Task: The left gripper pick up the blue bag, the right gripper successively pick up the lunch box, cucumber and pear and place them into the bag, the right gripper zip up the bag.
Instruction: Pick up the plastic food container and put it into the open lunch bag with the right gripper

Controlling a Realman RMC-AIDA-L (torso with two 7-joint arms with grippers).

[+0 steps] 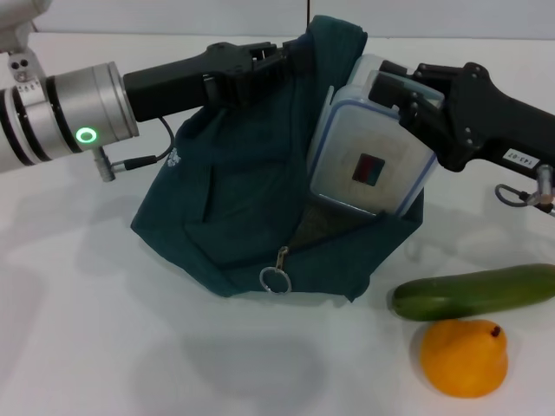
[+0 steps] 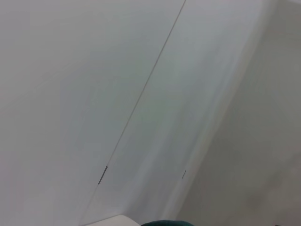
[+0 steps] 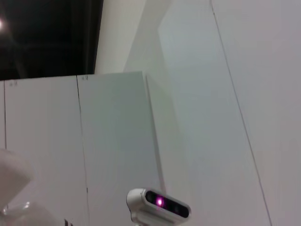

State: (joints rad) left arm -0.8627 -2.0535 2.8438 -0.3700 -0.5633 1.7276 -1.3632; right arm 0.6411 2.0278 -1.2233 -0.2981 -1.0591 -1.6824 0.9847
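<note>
So the left gripper comes in from the upper left of the head view and is pinching the top edge of the blue bag, holding it up at center frame. The right gripper reaches in from the upper right, clamped on the lunch box, which sits tilted and partway down in the bag's open mouth. The cucumber and the pear lie on the white counter at lower right, pear just below the cucumber.
</note>
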